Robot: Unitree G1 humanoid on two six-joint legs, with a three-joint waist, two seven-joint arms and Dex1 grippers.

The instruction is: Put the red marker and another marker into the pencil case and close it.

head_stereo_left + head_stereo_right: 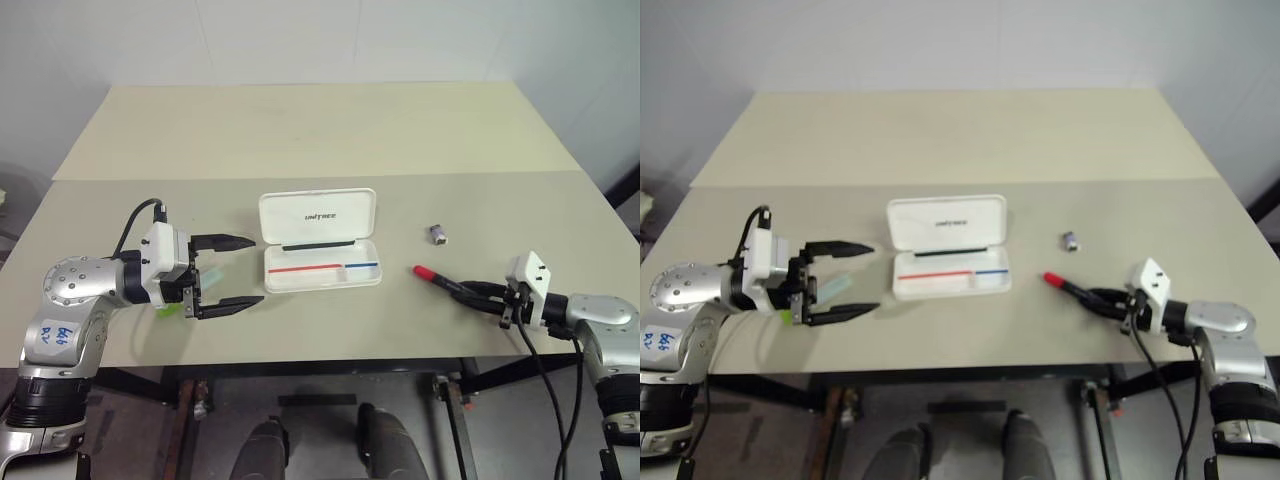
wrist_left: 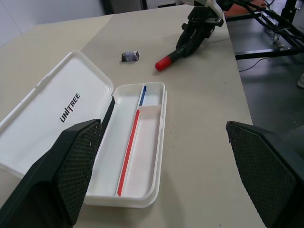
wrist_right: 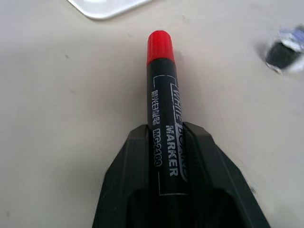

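Red marker (image 3: pixel 160 95) at lower right of frame on table (image 1: pixel 300 130), black barrel pinched betw fingers of right pincer (image 1: pixel 478 296), red cap twd pencil case (image 1: pixel 320 240). Case lies open mid-frame, lid up, tray w/ red + blue stripes. Left pincer (image 1: pixel 228 272) spread wide at lower left, green marker (image 1: pixel 212 274) betw its fingers, contact unclear.

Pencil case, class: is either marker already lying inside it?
No. The open pencil case holds only its red and blue stripes, while the red marker lies outside on the table, gripped by the right tool.
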